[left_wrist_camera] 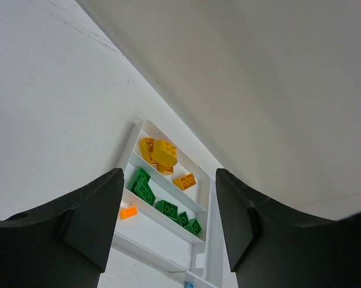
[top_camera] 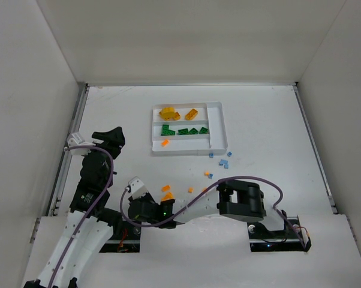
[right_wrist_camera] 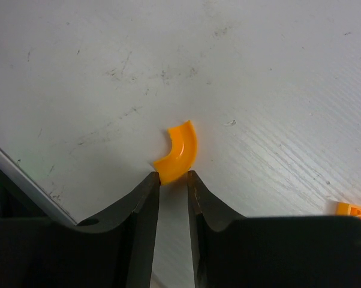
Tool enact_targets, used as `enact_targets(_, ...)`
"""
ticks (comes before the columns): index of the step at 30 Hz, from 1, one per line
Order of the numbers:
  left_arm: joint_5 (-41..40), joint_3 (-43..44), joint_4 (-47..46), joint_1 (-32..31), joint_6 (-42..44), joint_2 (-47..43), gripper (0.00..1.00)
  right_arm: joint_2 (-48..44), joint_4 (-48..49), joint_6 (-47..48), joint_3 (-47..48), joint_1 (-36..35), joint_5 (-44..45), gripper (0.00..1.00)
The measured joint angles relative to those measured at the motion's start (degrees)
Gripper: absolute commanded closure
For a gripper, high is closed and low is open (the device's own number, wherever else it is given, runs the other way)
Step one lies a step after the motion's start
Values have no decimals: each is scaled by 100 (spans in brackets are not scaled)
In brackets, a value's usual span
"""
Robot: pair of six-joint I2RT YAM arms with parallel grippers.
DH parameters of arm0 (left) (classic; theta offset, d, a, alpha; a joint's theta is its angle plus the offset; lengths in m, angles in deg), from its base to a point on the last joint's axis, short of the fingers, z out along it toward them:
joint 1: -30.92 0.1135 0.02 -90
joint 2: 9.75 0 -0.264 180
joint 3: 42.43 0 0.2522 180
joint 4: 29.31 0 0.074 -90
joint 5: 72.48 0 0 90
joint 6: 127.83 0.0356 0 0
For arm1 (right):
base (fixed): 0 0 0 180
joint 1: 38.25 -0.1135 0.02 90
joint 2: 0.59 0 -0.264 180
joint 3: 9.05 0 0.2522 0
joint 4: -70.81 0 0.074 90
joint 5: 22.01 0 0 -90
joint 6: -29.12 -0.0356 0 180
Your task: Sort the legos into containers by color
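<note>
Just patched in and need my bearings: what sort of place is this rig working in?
Probably a lab test cell: plain white walls box in a white table, a left arm and right arm are bolted at its near edge, and a divided tray and loose lego bricks lie on it.
</note>
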Motion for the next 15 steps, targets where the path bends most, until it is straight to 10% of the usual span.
enact_targets(7, 79, -44, -66, 31, -22, -4, 39, -105, 81, -74, -170, 94, -13, 45)
enact_targets(15, 131, -68, -122, 42, -44, 11, 39, -103, 90, -66, -157, 160, -70, 47)
